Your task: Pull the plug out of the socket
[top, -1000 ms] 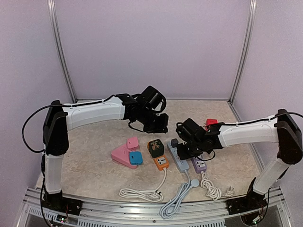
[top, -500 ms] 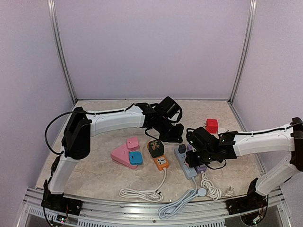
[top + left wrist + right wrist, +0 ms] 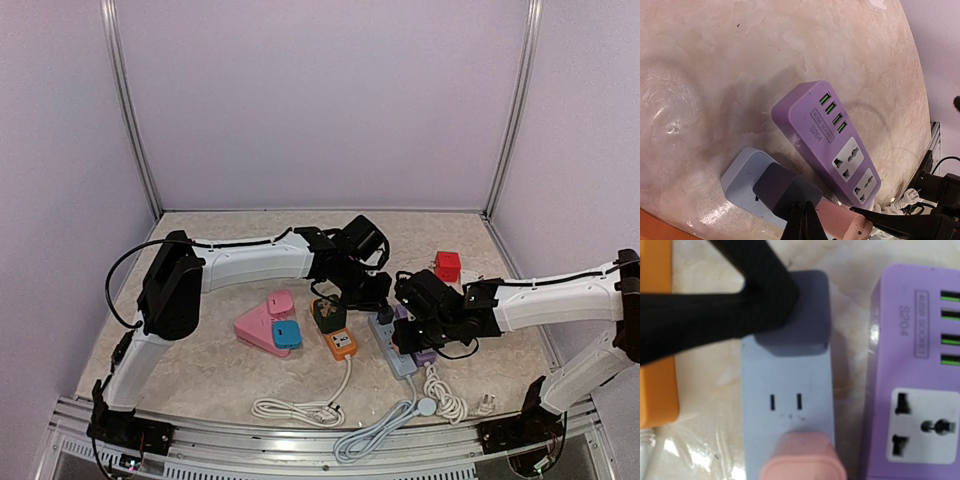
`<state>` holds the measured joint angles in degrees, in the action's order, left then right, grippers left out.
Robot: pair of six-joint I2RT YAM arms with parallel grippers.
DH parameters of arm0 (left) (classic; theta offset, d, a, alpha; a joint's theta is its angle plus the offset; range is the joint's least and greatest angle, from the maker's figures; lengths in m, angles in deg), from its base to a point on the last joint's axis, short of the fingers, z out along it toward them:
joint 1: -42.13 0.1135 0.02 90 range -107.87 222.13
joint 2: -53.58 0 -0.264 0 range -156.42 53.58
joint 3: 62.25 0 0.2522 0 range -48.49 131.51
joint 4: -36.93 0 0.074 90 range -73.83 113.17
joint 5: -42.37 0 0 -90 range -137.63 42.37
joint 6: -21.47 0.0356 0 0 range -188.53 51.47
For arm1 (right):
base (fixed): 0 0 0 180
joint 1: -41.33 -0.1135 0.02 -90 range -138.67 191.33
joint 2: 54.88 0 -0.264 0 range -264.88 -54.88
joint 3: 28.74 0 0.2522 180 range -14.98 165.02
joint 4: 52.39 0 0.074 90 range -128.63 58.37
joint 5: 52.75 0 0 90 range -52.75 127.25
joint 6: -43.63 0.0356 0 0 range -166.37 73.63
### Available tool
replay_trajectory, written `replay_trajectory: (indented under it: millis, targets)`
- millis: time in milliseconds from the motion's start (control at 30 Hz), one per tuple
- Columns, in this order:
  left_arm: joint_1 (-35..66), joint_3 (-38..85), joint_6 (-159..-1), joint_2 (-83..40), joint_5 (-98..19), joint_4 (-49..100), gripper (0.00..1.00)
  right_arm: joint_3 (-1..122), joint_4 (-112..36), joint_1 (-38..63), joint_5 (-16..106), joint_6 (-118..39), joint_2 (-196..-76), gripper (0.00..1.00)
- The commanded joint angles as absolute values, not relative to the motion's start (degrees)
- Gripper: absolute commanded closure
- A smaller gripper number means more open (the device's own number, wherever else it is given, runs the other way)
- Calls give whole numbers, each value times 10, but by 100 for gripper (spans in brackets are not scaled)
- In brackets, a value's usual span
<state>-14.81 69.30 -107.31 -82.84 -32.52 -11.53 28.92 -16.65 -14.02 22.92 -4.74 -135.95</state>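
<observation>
- The dark plug (image 3: 785,192) sat fully home in the far end of the grey power strip (image 3: 787,405). No gap showed between the two.
- The strip lay on the desk (image 3: 210,345), between an orange socket box (image 3: 340,343) on its left and a purple power strip (image 3: 830,135) just beside it on its right.
- The left hand (image 3: 802,225) had its fingers pressed together, with the tips touching the plug's body. It enclosed nothing.
- The right hand (image 3: 802,462) showed a pink plug sitting in the grey strip, just near of the empty two-slot outlet. The hand was judged to be holding the strip down. Whether its jaws were closed could not be told.
- Finding: both hands were at the work, but the pull itself was not yet done.
- Outstanding, as judged: the left hand needed to open, take the plug by its sides and draw it out while the strip was held flat.
</observation>
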Motion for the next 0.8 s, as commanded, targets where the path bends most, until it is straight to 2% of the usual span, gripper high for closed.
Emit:
replay_trajectory:
  millis: [0,767]
  targets:
    - [-151,672,-1073,-847,-331,-137,100,290,-171,-148,223,-34,-1368,94]
    - [-163,634,-1059,-867,-365,-175,100,349,-170,-149,173,-34,-1342,93]
